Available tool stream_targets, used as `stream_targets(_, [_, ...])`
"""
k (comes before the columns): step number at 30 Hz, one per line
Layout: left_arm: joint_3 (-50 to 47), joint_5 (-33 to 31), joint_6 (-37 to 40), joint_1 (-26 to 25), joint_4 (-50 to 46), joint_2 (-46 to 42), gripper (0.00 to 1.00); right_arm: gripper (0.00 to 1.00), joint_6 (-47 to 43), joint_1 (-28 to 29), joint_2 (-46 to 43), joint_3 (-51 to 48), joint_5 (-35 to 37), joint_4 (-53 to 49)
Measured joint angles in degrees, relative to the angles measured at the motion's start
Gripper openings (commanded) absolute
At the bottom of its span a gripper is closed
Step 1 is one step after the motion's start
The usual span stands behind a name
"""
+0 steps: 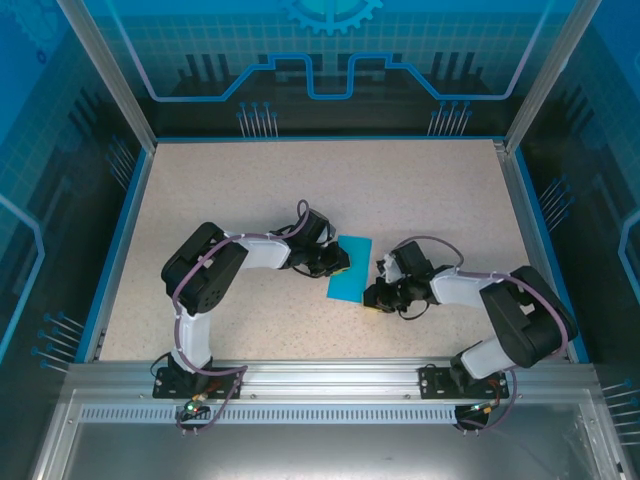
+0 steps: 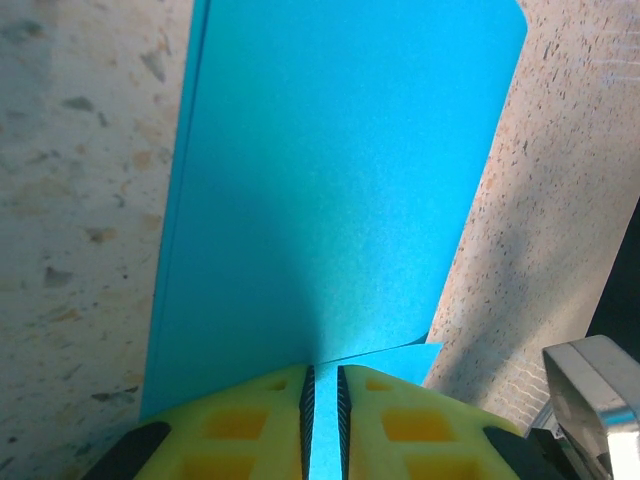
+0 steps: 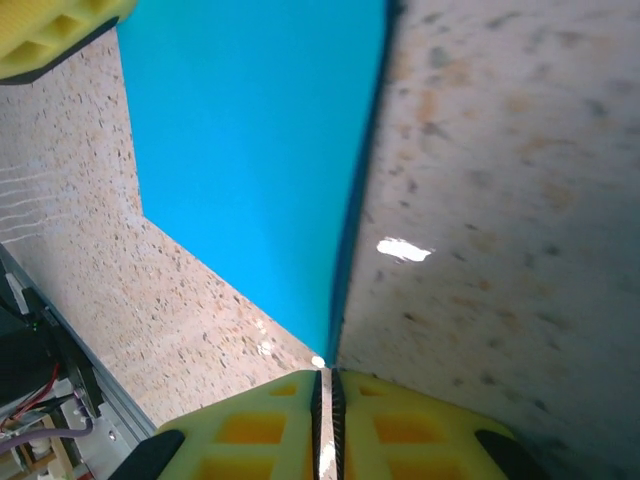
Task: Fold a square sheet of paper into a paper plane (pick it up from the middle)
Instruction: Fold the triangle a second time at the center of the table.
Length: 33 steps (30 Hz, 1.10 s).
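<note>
Both narrow: my left end effector (image 2: 322, 372) rests on the square sheet of paper (image 2: 330, 180), right end effector (image 3: 327, 375) sits at 5 o'clock; diverging pulls could tear it.

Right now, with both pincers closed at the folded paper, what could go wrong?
1. The left pincer only rests on top of the paper; a pull could slip or tear it.
2. The right pincer is closed at the corner tip with almost no paper in its grip; it may slip off or crumple it.
3. Layers look offset beside the left pincer, where a flap pokes out; creasing now may lock in a skew.
</note>
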Motion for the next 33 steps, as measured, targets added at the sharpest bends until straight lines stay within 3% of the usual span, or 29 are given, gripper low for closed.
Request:
stream_targets(11, [0.0,0.2,0.0,0.0,0.1,0.0,0.19,0.31,0.3,-2.8,-7.0,4.6,6.3,-6.8])
stream_targets(22, [0.0,0.2,0.0,0.0,0.1,-0.1,0.2,0.35,1.6,-2.1,-1.7,8.2,9.2,-7.3])
stream_targets(33, [0.0,0.2,0.0,0.0,0.1,-0.2,0.21,0.36,4.1,-1.9,2.9,8.8,7.6,-3.5])
